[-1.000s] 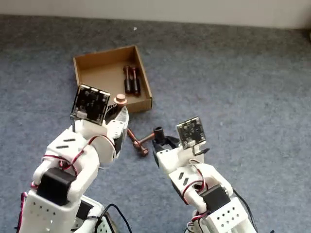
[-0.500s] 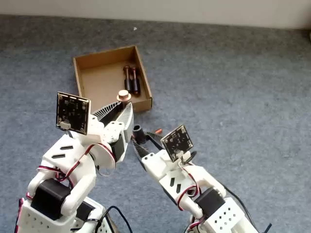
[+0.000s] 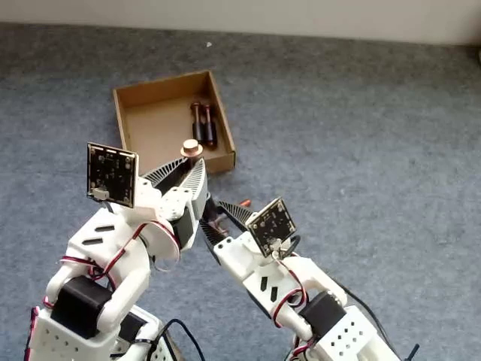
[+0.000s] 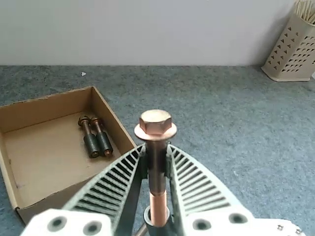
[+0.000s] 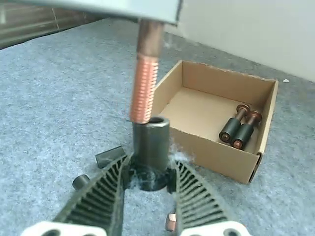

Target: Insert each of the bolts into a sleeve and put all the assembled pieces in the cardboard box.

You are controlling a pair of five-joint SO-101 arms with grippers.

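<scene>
My left gripper (image 4: 155, 164) is shut on a copper bolt (image 4: 155, 142) held upright, hex head up. In the high view the bolt head (image 3: 190, 147) shows near the cardboard box's (image 3: 150, 124) front edge, above the left gripper (image 3: 188, 179). My right gripper (image 5: 150, 174) is shut on a dark sleeve (image 5: 150, 140) held upright right below. The bolt's threaded tip (image 5: 142, 98) meets the sleeve's mouth. Two assembled pieces (image 5: 238, 128) lie side by side in the box (image 5: 197, 105), and they also show from above (image 3: 203, 124).
Two loose dark sleeves (image 5: 110, 157) (image 5: 81, 182) and a loose copper bolt (image 5: 171, 223) lie on the grey carpet under my right gripper. A beige perforated holder (image 4: 293, 44) stands far off by the wall. The carpet to the right of the arms is open.
The right gripper has carried the sleeve left, under the left gripper's bolt. The left arm swung its wrist up earlier, then held still.
</scene>
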